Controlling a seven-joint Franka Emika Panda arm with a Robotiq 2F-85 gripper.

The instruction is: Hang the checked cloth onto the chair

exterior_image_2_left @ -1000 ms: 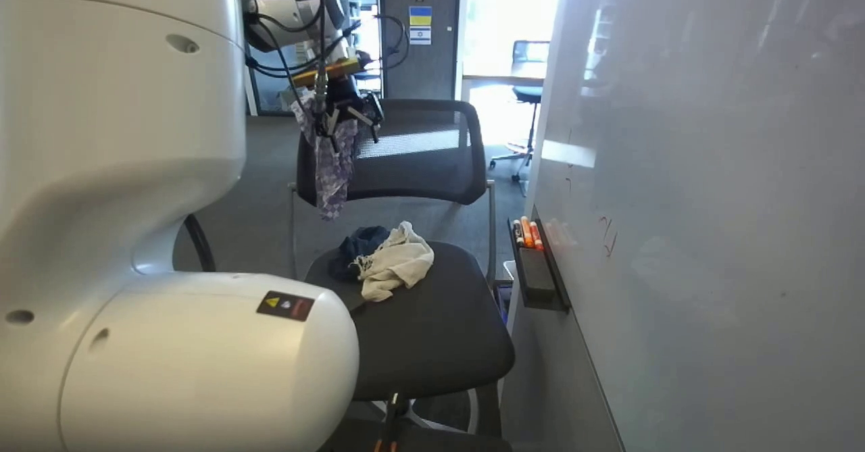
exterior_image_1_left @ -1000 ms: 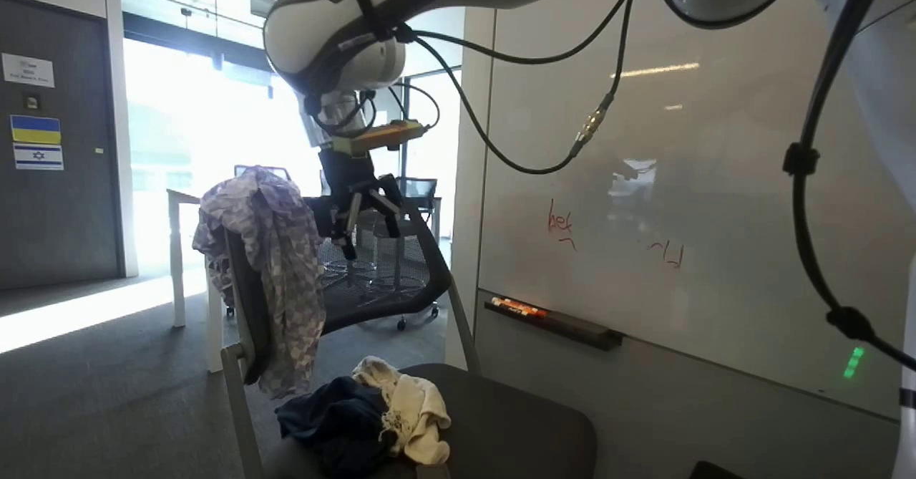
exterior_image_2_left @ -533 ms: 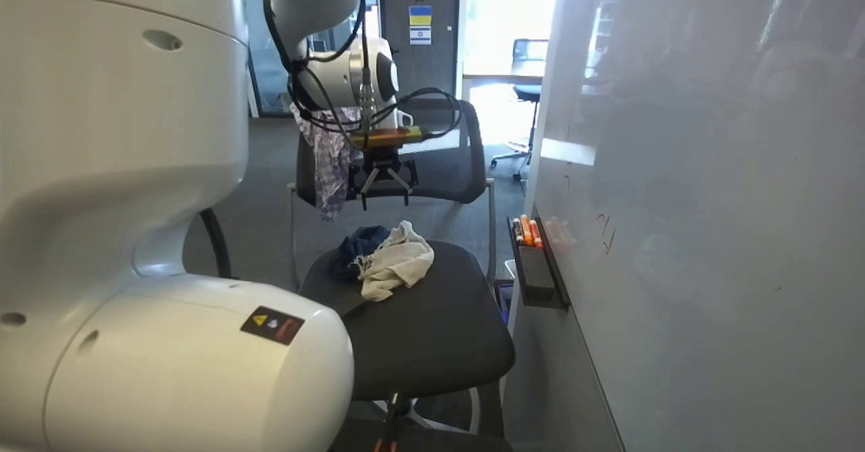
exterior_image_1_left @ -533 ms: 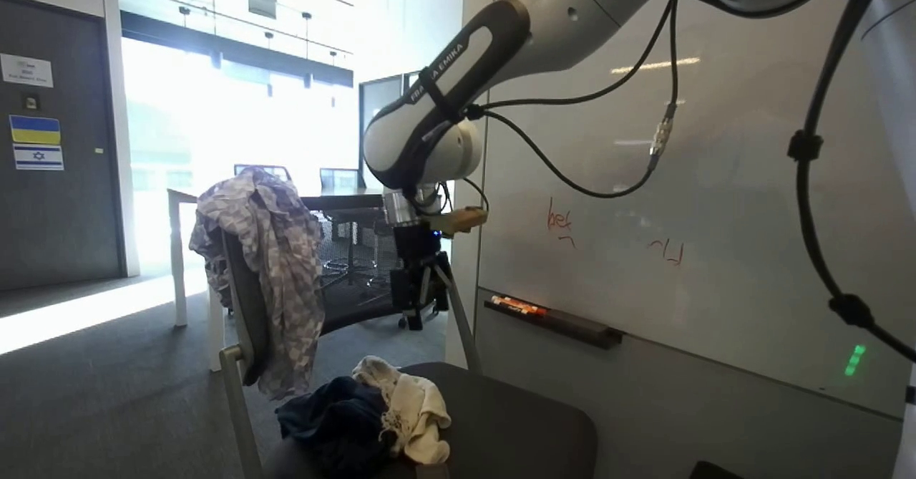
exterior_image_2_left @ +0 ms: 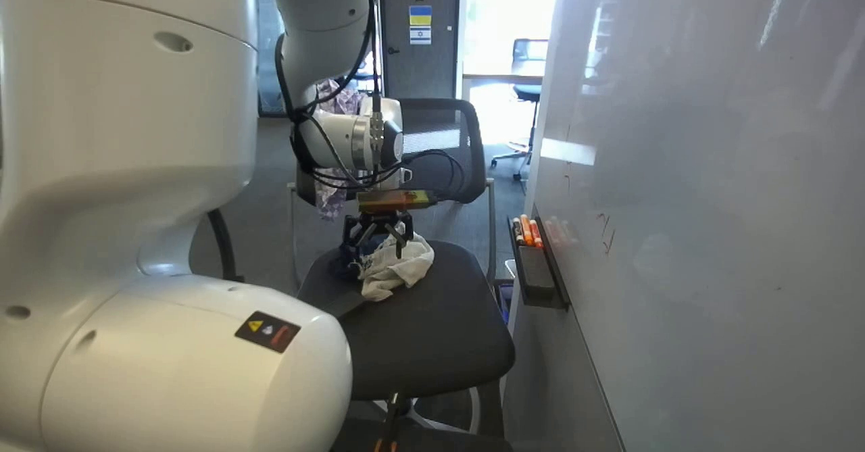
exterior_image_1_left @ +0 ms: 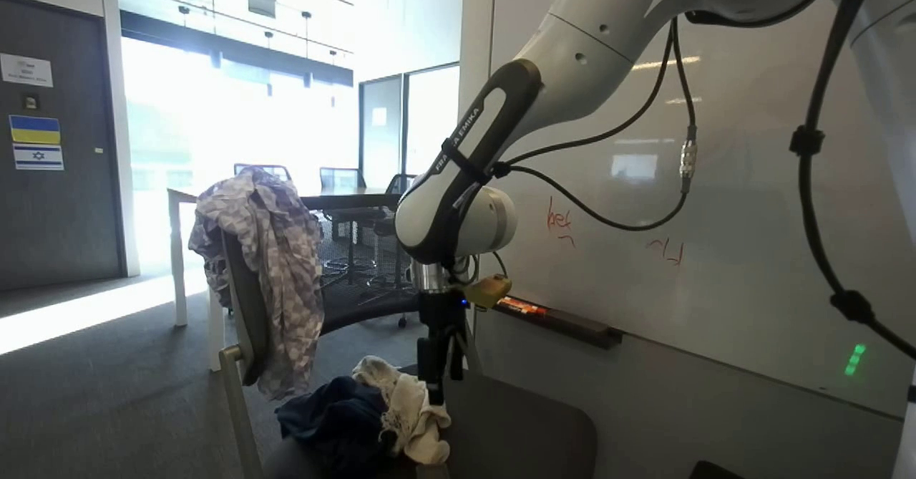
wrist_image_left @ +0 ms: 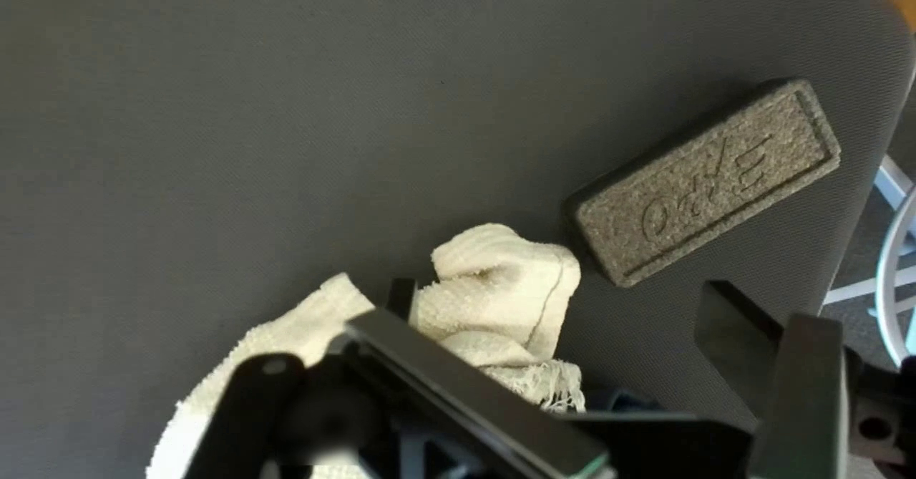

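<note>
Presently, I see the checked cloth [exterior_image_1_left: 288, 271] hanging over an upper corner of the mesh backrest [exterior_image_2_left: 432, 118] of the chair [exterior_image_2_left: 439, 340], with one part falling in front and another behind; I believe this weight on both sides prevents it from sliding, so the task looks to me finished. Below, on the seat [wrist_image_left: 286, 135], lie a cream cloth [exterior_image_1_left: 411, 427] and a dark blue cloth [exterior_image_1_left: 333, 418], crumpled together, perhaps waiting for a later hanging. A brown block [wrist_image_left: 705, 185] lies just beside the cream cloth. My end effector [exterior_image_2_left: 376, 250] is released and holds nothing: its jaws stand wide apart, low over the cream cloth, I suppose for a grasp there. Whether it touches, I cannot tell.
</note>
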